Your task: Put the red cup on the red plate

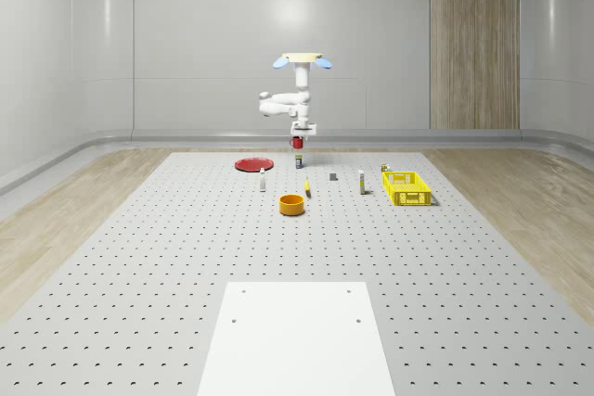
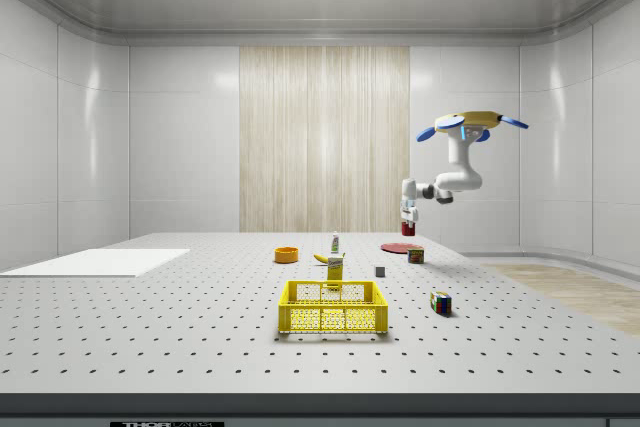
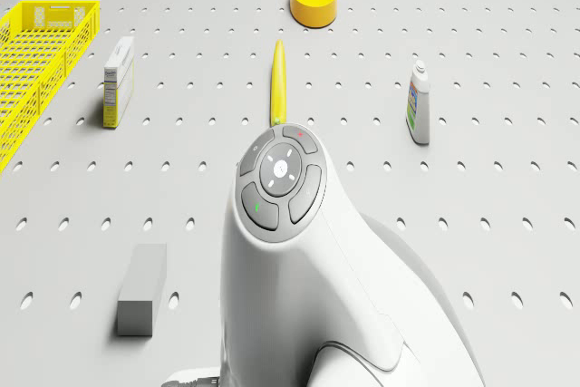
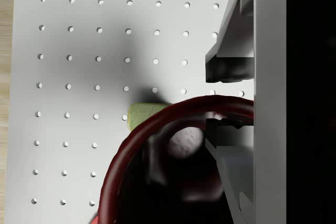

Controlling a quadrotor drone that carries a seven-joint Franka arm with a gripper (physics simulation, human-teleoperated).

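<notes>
One red cup [image 4: 157,182] clamped in pincer [image 1: 298,143], drone [image 1: 301,60] hovering near red plate [image 1: 252,164]

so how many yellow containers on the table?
2. The yellow basket sits at the whole-scene view's right; the round yellow bowl sits near the middle, in front of the banana. Small items elsewhere could hide others.

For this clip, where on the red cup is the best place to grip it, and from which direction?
By the rim wall, from above. The wrist view looks down into the open mouth of the round red cup, so it hangs upright; one finger goes inside the rim and one outside. That is how the two-finger gripper holds it, with the drone hovering beside the flat red plate.
</notes>
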